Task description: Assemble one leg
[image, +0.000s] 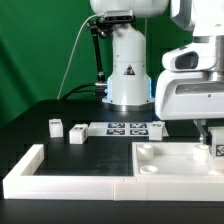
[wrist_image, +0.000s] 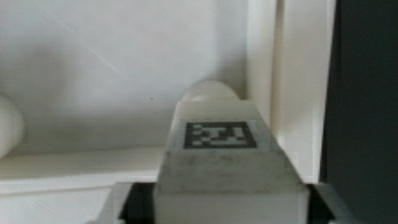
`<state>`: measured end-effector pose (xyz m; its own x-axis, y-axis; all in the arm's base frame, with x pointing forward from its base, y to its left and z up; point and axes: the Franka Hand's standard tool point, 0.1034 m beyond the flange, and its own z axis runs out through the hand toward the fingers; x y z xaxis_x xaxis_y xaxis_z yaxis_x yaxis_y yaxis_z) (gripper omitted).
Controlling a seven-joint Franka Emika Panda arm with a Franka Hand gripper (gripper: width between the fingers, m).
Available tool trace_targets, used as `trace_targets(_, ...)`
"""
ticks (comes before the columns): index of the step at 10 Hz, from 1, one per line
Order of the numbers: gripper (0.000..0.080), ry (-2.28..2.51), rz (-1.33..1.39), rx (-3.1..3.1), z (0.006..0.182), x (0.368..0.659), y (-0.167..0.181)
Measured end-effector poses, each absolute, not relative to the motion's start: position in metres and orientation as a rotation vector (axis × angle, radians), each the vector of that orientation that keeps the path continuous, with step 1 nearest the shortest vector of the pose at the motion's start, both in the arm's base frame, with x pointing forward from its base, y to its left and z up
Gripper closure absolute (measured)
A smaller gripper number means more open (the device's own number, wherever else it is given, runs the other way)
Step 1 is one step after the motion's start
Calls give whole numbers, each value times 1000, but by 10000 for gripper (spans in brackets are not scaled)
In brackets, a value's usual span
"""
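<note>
**Seating the leg in the panel's corner**

The gripper [wrist_image: 221, 202] is clamping the leg [wrist_image: 219, 140] between its two dark fingers [wrist_image: 130, 205], one on each side face. It is holding the leg at the square panel [image: 168, 160] at the exterior view's right edge. The leg is standing on end, with its long axis running along the gripper's own line of reach, close to upright. Its rounded end is pointing down at the panel, and its tagged face is looking toward the wrist camera. I cannot tell whether the tip is touching the panel, and the leg is hiding the corner hole beneath it.

To do this step well, I judge the arm should be keeping the rounded tip centred on the corner hole. The leg should be going in plumb rather than crooked, and twisted gently only once the tip is sitting in the hole. The grip needs to be firm, since a slip would be tilting the leg. The white border wall [image: 60, 172] is lying along the panel's near edge, so sideways room is looking tight
</note>
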<state>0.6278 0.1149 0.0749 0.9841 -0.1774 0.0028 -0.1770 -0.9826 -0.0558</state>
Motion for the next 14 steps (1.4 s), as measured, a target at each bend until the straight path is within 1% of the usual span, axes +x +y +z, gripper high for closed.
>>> trace_targets(5, 508, 1107, -2, -2838, 74, 628, 113)
trace_targets(10, 508, 1752, 57, -2466, 73, 626, 112)
trace_targets(14, 508, 2115, 92, -2167, 72, 625, 113)
